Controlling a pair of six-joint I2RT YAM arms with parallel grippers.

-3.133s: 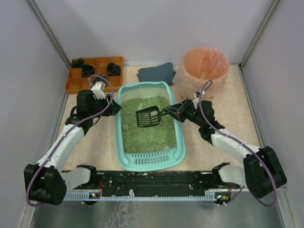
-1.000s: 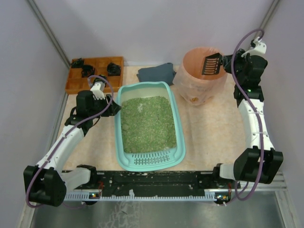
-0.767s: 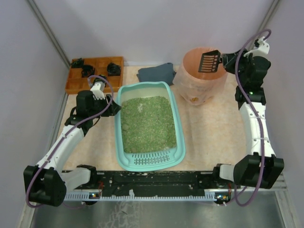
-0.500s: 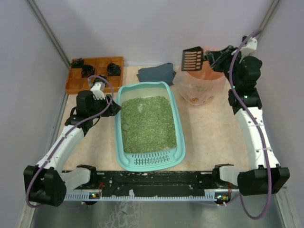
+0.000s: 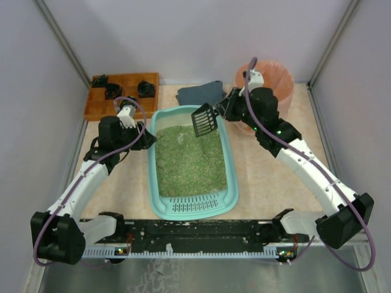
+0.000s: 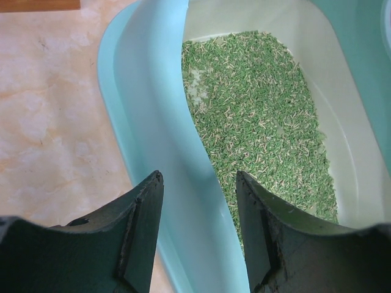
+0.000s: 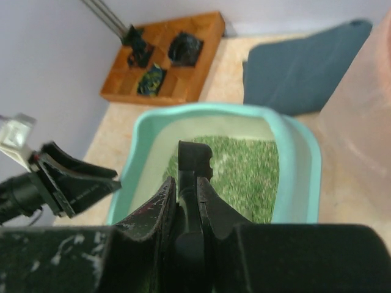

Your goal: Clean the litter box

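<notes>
Scoop (image 5: 204, 119) back over litter box (image 5: 194, 205).

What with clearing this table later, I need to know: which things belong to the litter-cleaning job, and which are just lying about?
Part of the job:
litter box, left fingers part open at its rim
black scoop, held in the right fingers
pink-lined bin, likely for the waste

Lying about:
wooden tray with black pieces
dark cloth
</notes>
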